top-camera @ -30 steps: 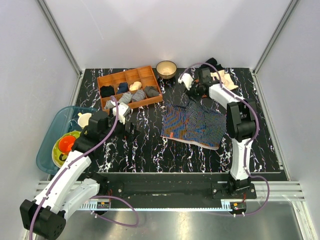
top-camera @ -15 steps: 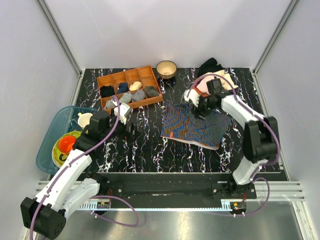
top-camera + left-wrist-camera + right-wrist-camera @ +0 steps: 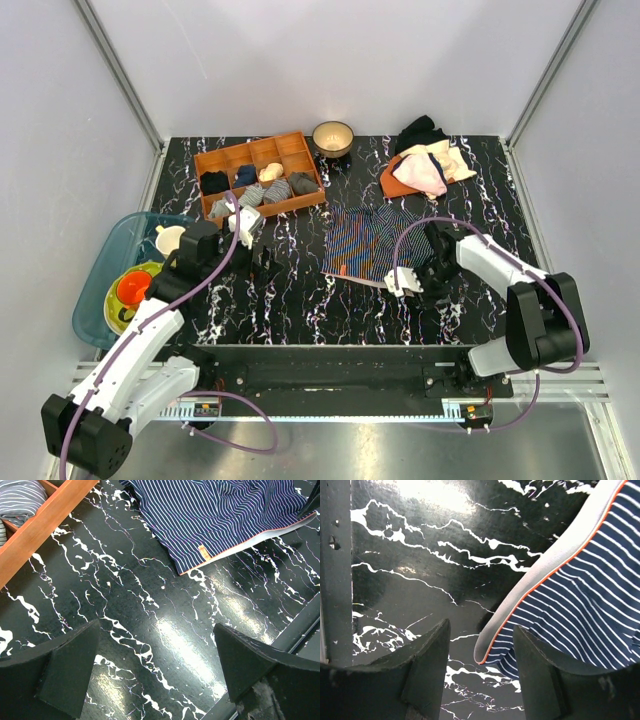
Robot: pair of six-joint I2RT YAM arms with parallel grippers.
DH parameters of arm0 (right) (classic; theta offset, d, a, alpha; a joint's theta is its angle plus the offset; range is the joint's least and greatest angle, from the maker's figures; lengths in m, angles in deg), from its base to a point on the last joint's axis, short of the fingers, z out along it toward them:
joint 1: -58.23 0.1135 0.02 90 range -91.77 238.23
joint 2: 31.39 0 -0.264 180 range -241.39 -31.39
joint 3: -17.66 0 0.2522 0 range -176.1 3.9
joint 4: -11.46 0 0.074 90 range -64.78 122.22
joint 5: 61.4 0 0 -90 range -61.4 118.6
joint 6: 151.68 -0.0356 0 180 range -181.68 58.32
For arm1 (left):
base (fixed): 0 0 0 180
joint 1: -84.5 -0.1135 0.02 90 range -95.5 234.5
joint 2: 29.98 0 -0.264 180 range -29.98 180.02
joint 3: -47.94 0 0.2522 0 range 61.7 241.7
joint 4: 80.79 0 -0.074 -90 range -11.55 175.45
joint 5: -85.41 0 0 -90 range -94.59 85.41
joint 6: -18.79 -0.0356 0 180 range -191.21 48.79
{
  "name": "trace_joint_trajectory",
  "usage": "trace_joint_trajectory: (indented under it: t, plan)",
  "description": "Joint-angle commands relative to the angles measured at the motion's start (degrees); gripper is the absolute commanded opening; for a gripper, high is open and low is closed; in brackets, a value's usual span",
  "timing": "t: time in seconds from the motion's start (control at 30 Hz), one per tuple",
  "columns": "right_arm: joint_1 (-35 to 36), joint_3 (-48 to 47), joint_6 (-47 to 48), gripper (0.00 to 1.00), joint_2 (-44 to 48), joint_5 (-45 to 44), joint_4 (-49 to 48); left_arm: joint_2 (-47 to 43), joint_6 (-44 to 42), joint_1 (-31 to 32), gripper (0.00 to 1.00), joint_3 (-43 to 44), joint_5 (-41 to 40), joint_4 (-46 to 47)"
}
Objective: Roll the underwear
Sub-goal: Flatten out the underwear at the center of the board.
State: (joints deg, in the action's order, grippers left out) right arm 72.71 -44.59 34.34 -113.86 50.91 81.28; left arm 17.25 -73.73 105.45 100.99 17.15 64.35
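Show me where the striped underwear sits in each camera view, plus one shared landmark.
Top external: underwear right of centre.
Left wrist: underwear at upper right.
Right wrist: underwear along the right side.
Shared landmark: the black, white-veined table.

Two robot arms are hanging over the black marbled surface (image 3: 300, 300), a left arm (image 3: 140, 340) and a right arm (image 3: 495, 265). Each is showing two dark fingers, the left fingers (image 3: 70, 665) and the right fingers (image 3: 427, 665). One pair of navy pinstriped boxer shorts (image 3: 375, 240) is lying there. One wooden divided tray (image 3: 250, 146) is holding one black roll (image 3: 214, 182), one navy roll (image 3: 246, 176), one peach roll (image 3: 270, 171), one dark grey roll (image 3: 303, 182) and at least two grey-striped rolls (image 3: 277, 190). One bowl (image 3: 332, 136) is sitting behind it. One heap of garments (image 3: 428, 165) is showing four colours, but its pieces cannot be counted. One teal bin (image 3: 95, 290) is holding at least three small items.
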Motion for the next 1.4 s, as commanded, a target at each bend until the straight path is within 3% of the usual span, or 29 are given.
trace_joint_trajectory:
  t: [0.0, 0.17, 0.3, 0.43, 0.53, 0.6, 0.8, 1.0, 1.2, 1.27, 1.33, 1.37]
  plan:
    - [0.1, 1.0, 2.1, 0.6, -1.1, -3.5, -2.2, -0.3, -0.6, -0.1, 0.99, 2.3, 1.4, 1.9]
    - [0.1, 3.0, -1.6, 0.5, -2.2, -6.7, -6.0, -0.5, -0.6, -0.1, 0.99, 2.4, 1.6, 1.8]
    - [0.3, 3.3, -4.1, 0.32, -2.3, -6.3, -6.2, -0.5, -0.6, -0.1, 0.99, 2.4, 1.7, 1.8]
    - [1.7, 4.1, -6.5, 0.2, -1.7, -3.9, -5.6, -0.5, -0.5, -0.1, 0.99, 2.5, 2.2, 1.8]
    - [6.4, 2.2, -9.6, 0.15, -2.7, -0.4, -1.8, -0.5, -0.5, -0.1, 0.99, 2.5, 2.3, 1.8]
    - [13.2, 0.9, -12.3, 0.14, -4.3, 2.0, -0.5, -0.4, -0.5, -0.1, 0.99, 2.5, 2.3, 1.8]
    - [30.8, -10.2, -22.0, 0.14, -15.5, 9.1, -2.1, -0.3, -0.6, -0.1, 0.99, 2.3, 1.6, 1.8]
    - [34.3, -26.7, -30.2, 0.4, -25.0, 14.4, 2.7, -0.3, -0.6, -0.1, 0.99, 2.2, 1.3, 1.8]
    - [29.8, -22.1, -28.5, 0.49, -11.4, 14.9, 3.7, -1.1, 4.4, -0.1, 0.99, 0.5, 1.5, 5.2]
    - [22.7, -18.5, -26.8, 0.5, -5.8, 15.5, 3.9, -0.9, 3.9, -0.1, 0.99, 0.1, 4.6, 6.0]
    - [17.4, -14.6, -22.8, 0.51, -2.3, 15.6, 4.2, -0.4, 2.9, 0.0, 0.99, -0.7, 12.8, 6.9]
    - [11.3, -13.0, -20.6, 0.52, 1.1, 15.3, 5.0, 0.8, 3.0, 0.3, 0.99, -0.7, 15.2, 7.8]
